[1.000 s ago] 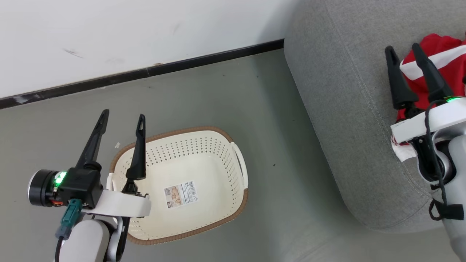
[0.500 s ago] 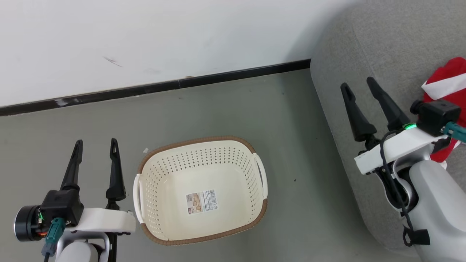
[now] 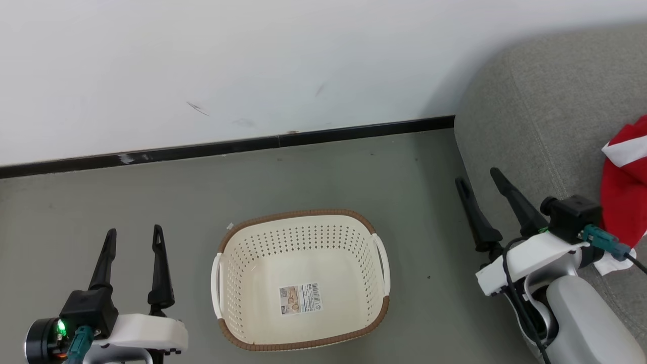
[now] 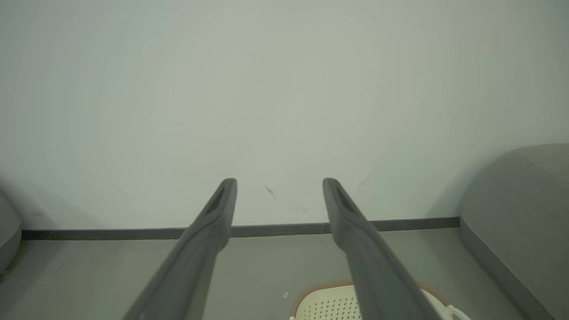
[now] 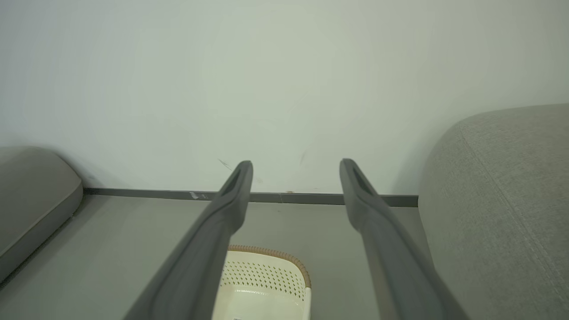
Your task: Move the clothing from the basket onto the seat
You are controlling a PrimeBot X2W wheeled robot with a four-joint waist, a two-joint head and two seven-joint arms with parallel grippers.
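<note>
Head view: red clothing (image 3: 624, 202) at 3 o'clock on the sofa (image 3: 530, 126) looks soft, light, best pinched at a fold; left end effector (image 3: 134, 231) and right end effector (image 3: 476, 176) gape wide, empty.

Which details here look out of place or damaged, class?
Only minor things: a small white scrap lies on the floor beside the basket, and dark scuff marks streak the wall above the baseboard.

Head view looks down; wrist views face wall (image 4: 284, 89), sharing basket (image 3: 303, 237).
</note>
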